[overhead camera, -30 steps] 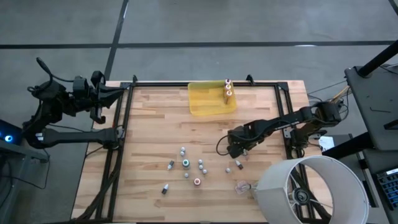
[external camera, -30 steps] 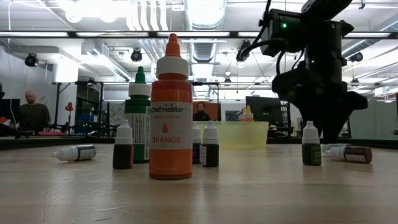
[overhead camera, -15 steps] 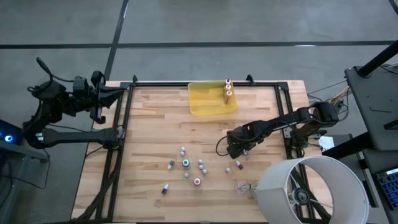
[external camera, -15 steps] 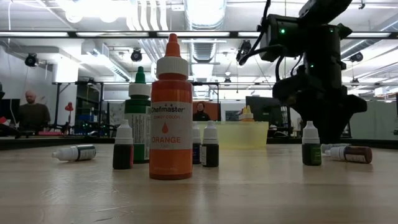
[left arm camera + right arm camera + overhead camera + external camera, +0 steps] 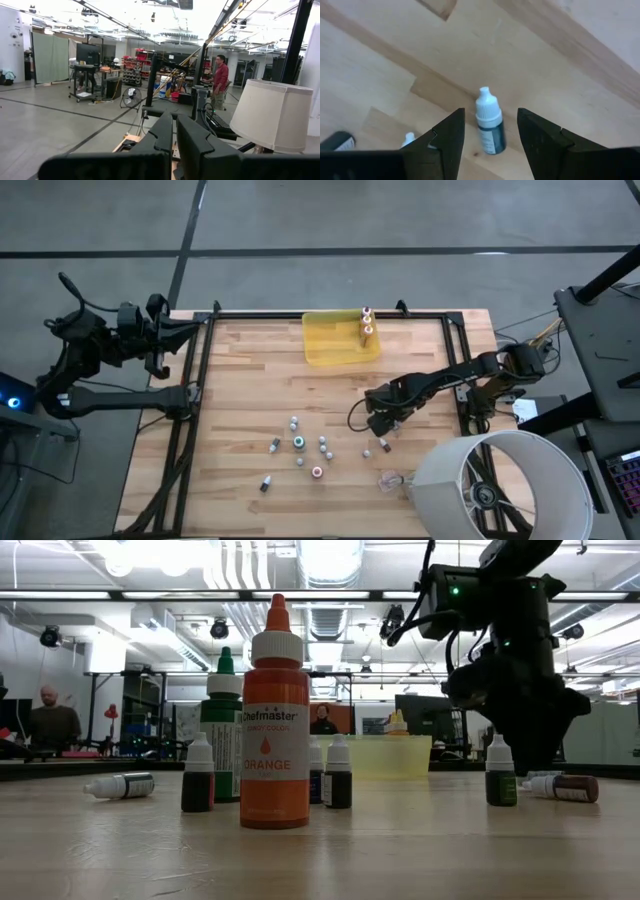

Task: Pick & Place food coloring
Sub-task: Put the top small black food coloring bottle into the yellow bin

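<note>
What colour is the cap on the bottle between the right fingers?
White, on the small bottle with a dark body; the right wrist view shows it best.

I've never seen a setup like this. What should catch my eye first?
Nearest the table-level camera stands a big orange bottle, towering over the tiny food coloring bottles scattered on the wooden table. The right pincer hangs open just above one white-capped bottle. A yellow tray sits at the far edge.

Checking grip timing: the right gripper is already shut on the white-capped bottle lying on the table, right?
Not quite. The right gripper is open: in the right wrist view its fingers stand apart on either side of the white-capped bottle, which lies on the table.
</note>
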Robot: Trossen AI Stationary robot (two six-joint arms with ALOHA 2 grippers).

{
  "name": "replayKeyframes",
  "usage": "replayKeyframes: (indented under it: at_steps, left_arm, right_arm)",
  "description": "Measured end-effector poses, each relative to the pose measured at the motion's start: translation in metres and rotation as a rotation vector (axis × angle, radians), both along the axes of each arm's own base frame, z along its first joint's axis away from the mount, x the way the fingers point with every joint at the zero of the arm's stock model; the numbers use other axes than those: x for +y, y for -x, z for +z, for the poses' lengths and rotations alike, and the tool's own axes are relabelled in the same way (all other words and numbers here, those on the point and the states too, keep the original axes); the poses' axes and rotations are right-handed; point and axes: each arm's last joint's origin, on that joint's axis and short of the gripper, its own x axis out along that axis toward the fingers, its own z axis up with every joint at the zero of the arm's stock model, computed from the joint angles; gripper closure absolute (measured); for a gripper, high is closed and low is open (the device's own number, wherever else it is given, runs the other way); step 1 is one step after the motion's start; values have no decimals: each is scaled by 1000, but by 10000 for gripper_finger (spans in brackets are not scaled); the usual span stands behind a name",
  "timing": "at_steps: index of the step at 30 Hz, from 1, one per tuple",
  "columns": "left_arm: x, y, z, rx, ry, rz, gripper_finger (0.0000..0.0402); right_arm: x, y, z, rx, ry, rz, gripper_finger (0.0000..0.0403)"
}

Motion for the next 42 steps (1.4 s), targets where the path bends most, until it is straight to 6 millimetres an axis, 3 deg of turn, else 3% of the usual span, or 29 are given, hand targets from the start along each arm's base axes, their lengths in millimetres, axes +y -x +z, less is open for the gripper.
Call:
replayKeyframes:
  at_steps: [16, 29, 42]
  left_arm:
    - [0, 0, 0, 0, 0, 0, 401]
    - [0, 0, 0, 0, 0, 0, 401]
    - [0, 0, 0, 0, 0, 0, 401]
  right_arm:
    - [10, 3, 0, 0, -35, 194, 232]
    - [15, 5, -1, 10, 8, 215, 233]
    - [17, 9, -4, 30, 3, 201, 273]
